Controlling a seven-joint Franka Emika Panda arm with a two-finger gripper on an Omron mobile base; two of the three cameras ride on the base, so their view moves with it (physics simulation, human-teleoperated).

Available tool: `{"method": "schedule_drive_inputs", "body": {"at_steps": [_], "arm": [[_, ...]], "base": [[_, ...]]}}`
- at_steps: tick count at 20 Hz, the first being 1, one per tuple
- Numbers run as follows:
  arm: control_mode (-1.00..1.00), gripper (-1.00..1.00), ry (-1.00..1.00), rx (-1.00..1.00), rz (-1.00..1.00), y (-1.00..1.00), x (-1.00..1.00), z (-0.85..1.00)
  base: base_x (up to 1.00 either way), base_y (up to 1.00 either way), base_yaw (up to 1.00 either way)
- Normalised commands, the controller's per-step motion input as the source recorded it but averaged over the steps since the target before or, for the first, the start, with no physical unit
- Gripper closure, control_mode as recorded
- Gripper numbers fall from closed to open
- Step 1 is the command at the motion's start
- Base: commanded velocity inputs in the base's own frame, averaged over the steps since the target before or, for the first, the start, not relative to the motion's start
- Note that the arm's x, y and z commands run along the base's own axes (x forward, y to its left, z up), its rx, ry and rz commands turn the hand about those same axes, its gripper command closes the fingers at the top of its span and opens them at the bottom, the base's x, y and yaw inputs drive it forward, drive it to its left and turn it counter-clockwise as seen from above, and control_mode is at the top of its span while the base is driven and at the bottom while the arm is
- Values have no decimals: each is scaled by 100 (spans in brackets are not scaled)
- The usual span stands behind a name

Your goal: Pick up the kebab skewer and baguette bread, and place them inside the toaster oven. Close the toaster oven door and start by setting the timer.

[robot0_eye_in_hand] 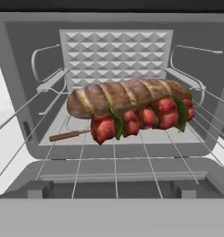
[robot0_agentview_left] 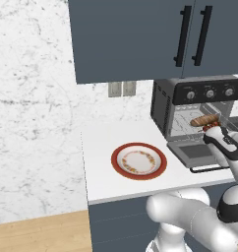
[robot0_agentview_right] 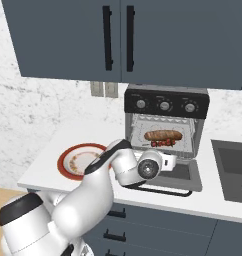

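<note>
— Marble-white backsplash, slate-blue cabinets overhead, pale tabletop [robot0_agentview_left: 101, 182] below. Progress so far?

— Both foods loaded. Golden-brown scored baguette bread [robot0_eye_in_hand: 125, 95] lying across the wire rack [robot0_eye_in_hand: 115, 162] inside the boxy black toaster oven [robot0_agentview_right: 165, 125]; thin wooden kebab skewer [robot0_eye_in_hand: 137, 119] with red chunks and green leaves resting just in front, touching the loaf.

— Red-rimmed round plate [robot0_agentview_left: 139, 161]?

— Left of the oven, holding neither food.

— Fingers?

— Spread wide, grasping nothing. Robot hand [robot0_agentview_right: 165, 161] hovering over the dropped-down, grey-framed toaster oven door [robot0_agentview_right: 180, 176], facing into the cavity.

— Remaining, then?

— Door lying flat open, so not yet shut. Afterwards, one of the three silver knobs [robot0_agentview_right: 164, 105] along the top panel to turn for the timer. Roughly halfway, judging by that.

— Next move?

— Probably backing clear, then lifting the door by its black bar handle [robot0_agentview_right: 160, 191].
</note>
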Motion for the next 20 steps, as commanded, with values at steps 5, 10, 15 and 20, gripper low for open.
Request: {"method": "schedule_drive_inputs", "body": {"at_steps": [5, 10, 15, 20], "arm": [[-100, -100, 0, 0, 0, -5, 0, -12], [-100, -100, 0, 0, 0, -3, 0, -2], [-100, -100, -1, 0, 0, -5, -6, -1], [-100, -100, -7, 0, 0, -3, -24, 6]], "base": [[0, 0, 0], [0, 0, 0], [0, 0, 0], [0, 0, 0]]}}
